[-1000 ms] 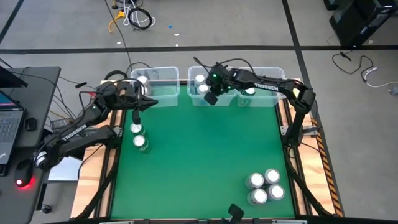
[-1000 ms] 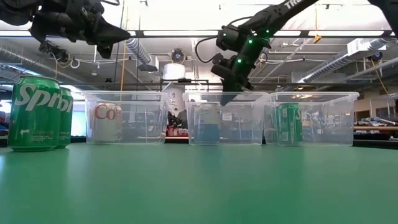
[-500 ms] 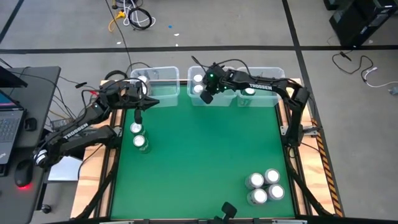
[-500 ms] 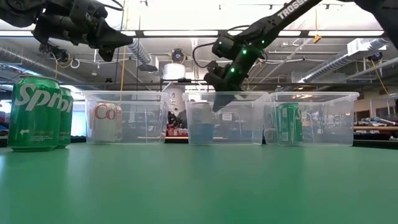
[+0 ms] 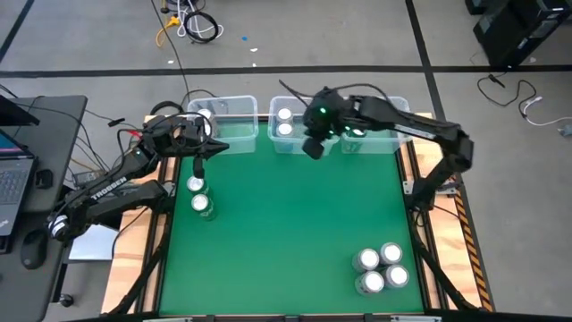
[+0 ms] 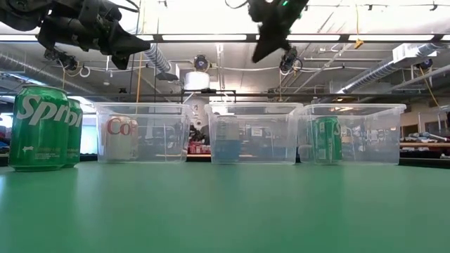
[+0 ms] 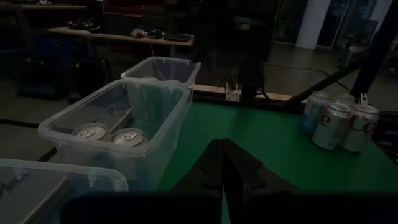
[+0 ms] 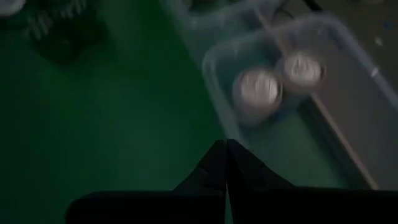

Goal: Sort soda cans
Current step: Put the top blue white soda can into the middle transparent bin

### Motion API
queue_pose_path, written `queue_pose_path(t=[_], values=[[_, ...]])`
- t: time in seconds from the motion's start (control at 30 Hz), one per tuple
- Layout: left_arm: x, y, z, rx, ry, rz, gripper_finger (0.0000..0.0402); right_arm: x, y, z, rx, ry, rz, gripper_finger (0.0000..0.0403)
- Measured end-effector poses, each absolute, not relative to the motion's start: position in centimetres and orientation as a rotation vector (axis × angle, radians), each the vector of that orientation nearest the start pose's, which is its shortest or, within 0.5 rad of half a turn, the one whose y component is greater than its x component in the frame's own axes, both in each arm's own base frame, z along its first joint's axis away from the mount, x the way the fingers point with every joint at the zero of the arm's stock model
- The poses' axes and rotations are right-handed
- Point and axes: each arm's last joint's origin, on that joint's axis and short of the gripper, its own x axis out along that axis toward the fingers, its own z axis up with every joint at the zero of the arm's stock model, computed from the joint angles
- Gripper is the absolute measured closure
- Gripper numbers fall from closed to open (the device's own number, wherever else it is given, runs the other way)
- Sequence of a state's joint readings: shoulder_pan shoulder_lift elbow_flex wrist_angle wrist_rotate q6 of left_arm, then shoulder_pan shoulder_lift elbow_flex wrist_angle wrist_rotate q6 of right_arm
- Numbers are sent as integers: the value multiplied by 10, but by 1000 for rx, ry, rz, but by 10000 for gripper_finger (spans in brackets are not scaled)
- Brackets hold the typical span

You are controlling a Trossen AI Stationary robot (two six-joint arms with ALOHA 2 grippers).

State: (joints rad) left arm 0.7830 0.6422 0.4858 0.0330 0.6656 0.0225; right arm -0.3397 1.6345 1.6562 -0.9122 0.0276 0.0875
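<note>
High view: the green surface (image 5: 286,233) fills the middle. Three clear bins sit along its 12 o'clock edge: the left bin (image 5: 234,107), the middle bin (image 5: 299,143) and the right bin (image 5: 380,143).

The right arm has pulled back. Half a second ago its end effector was down over the middle bin. Now the right end effector (image 5: 313,148) is lifted high, just at that bin's 6 o'clock side. Its fingers are pressed together and hold nothing. Two cans (image 5: 284,122) now sit in the middle bin, and both were already there half a second ago.

The left end effector (image 5: 198,167) has not moved. It hangs at 10 o'clock, just above two green cans (image 5: 198,195). Its fingers are pressed together too, and empty.

Four more cans (image 5: 380,268) wait near 5 o'clock, well apart from the bins. The left bin holds a can (image 5: 205,115), and the right bin holds a green one (image 6: 327,140).

So six cans still need sorting.
</note>
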Motion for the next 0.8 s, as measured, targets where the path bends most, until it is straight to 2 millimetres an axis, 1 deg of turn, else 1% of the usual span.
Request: queue_pose_path(t=[0.1,0.2,0.33,0.43,0.57,0.8], values=[[119,93,272,-41,95,126,398,306,-82,369,267,908,-378,402],[119,94,271,-28,96,128,398,285,-48,381,305,949,-420,402],[121,96,271,-28,95,128,398,269,-11,377,359,1040,-498,402],[124,98,268,-40,109,128,398,257,18,375,406,1096,-498,395],[128,102,264,-61,133,126,398,249,55,367,434,1165,-495,359],[135,110,256,-89,165,125,398,241,111,356,547,1215,-502,265]])
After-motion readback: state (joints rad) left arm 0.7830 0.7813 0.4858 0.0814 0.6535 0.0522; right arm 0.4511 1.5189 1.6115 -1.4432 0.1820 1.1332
